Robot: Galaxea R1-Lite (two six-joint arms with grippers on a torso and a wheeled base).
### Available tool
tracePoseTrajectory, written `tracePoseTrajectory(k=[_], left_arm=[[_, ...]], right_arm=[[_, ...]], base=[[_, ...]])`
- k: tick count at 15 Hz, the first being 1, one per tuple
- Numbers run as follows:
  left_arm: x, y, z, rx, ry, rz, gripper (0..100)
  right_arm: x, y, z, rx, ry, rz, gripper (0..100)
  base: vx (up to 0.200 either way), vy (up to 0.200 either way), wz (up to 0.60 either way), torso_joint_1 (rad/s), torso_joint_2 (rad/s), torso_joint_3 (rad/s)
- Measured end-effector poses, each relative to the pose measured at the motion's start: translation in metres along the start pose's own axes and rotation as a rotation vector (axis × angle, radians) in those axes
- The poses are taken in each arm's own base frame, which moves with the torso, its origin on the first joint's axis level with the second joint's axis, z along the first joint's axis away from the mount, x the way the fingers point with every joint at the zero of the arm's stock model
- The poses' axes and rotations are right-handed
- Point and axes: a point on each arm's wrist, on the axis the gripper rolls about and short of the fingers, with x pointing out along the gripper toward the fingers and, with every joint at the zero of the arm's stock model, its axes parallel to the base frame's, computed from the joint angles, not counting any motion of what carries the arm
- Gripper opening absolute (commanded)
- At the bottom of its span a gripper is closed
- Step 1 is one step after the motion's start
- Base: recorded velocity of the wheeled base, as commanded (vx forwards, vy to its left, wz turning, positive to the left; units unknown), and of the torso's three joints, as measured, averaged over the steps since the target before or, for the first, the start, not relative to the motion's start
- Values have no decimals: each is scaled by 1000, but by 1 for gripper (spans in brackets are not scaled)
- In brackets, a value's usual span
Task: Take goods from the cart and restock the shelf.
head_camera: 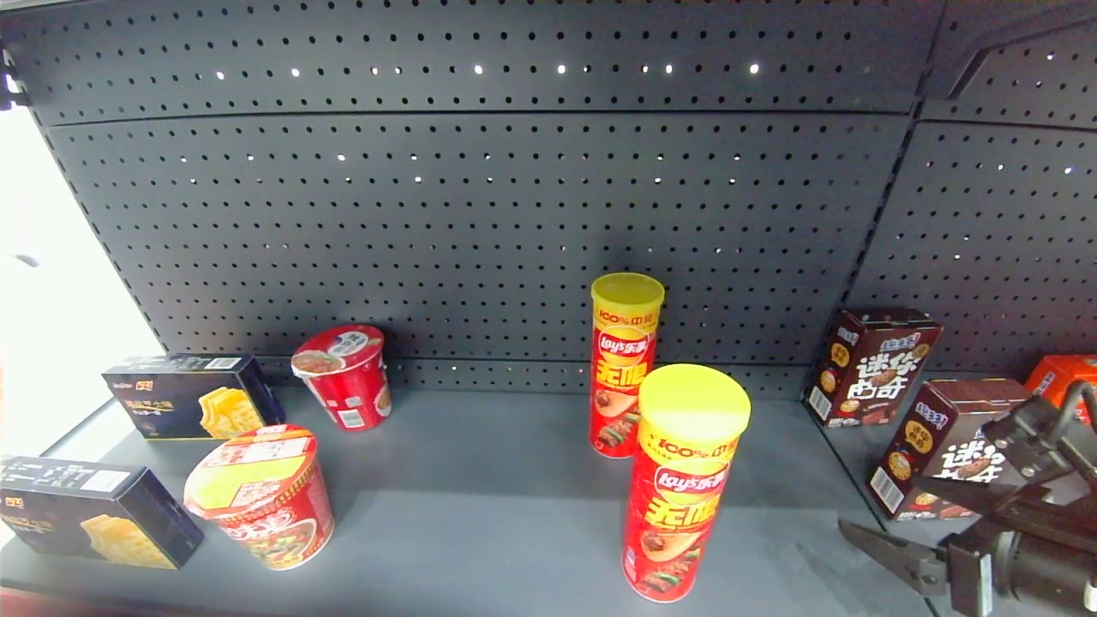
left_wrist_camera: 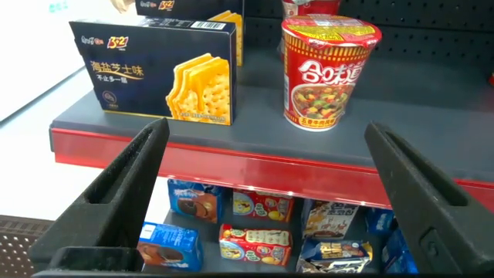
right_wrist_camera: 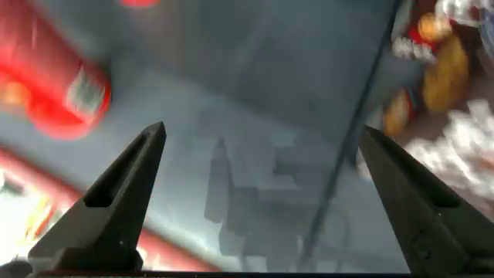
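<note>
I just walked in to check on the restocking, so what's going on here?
The robot faces a store shelf with both grippers open and empty. The right gripper hangs over the shelf's right end, to the right of the front chip can and close to the brown boxes. The left gripper is in front of the shelf, facing a dark cracker box and a noodle cup. Nothing is being held at this moment.

end effector (left_wrist_camera: 266, 127) jaws apart; noodle cup (left_wrist_camera: 329, 69) beside cracker box (left_wrist_camera: 162, 71) on shelf (left_wrist_camera: 255, 137)
</note>
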Motion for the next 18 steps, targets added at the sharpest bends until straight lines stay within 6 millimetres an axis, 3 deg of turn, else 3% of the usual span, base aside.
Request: tracePoseTrajectory(k=[7,18], left_arm=[[0,0,0,-2,0,0,100],[0,0,0,-2,0,0,100]], right_arm=[[49,27,11,2,19,57,100],[73,57,21,-2,34,108,100]], base=[[0,0,0,0,0,0],[0,0,0,0,0,0]])
